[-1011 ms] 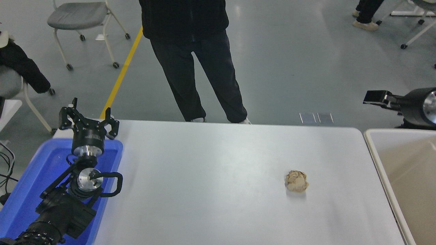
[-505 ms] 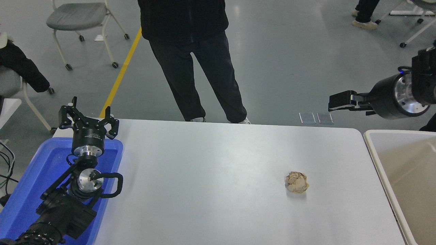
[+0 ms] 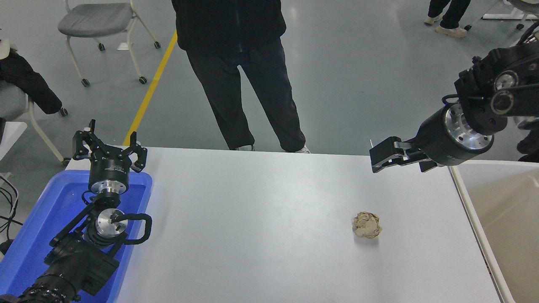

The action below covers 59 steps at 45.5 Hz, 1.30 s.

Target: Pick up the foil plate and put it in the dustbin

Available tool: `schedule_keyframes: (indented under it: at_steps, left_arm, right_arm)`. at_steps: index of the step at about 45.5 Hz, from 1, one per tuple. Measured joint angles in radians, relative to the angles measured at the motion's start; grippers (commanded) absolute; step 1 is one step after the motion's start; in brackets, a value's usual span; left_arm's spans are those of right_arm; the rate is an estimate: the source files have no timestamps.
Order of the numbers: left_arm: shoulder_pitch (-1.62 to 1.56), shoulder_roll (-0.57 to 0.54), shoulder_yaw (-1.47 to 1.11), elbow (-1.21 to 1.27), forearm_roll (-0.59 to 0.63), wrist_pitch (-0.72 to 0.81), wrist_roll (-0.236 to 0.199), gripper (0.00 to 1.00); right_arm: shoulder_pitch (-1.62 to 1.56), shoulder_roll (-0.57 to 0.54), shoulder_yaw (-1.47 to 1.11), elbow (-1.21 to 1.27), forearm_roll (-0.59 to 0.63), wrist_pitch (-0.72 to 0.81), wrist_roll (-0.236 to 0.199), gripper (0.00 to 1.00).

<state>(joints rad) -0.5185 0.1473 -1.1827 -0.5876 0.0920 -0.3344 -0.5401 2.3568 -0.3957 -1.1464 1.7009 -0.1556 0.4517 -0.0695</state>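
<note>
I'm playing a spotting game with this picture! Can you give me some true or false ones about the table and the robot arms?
1. A paper ball lies on the table. True.
2. The right gripper holds the paper ball. False: it hangs above the table's far right edge, apart from the ball.
3. A foil plate sits on the table. False: none is in view.
4. The left gripper is over the blue tray. True.
5. The dustbin stands at the table's right. True.
</note>
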Motion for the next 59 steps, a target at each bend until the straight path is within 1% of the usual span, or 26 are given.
schedule_keyframes:
  at_steps: [13,22,32,59]
  left_arm:
    - [0.0,0.0,0.0,0.0,0.0,0.0,0.0,0.99]
    - [0.0,0.0,0.0,0.0,0.0,0.0,0.0,0.99]
    - [0.0,0.0,0.0,0.0,0.0,0.0,0.0,0.99]
    - [0.0,0.0,0.0,0.0,0.0,0.0,0.0,0.99]
  right_arm:
    - [0.003,0.06,-0.008,-0.032,0.051,0.014,-0.008,1.0]
    - [0.006,0.086,-0.032,-0.052,0.059,-0.009,-0.019,1.0]
    - [0.009,0.097,-0.044,-0.06,0.062,0.005,-0.023,1.0]
    - [0.038,0.102,-0.049,-0.065,0.067,0.194,-0.016,1.0]
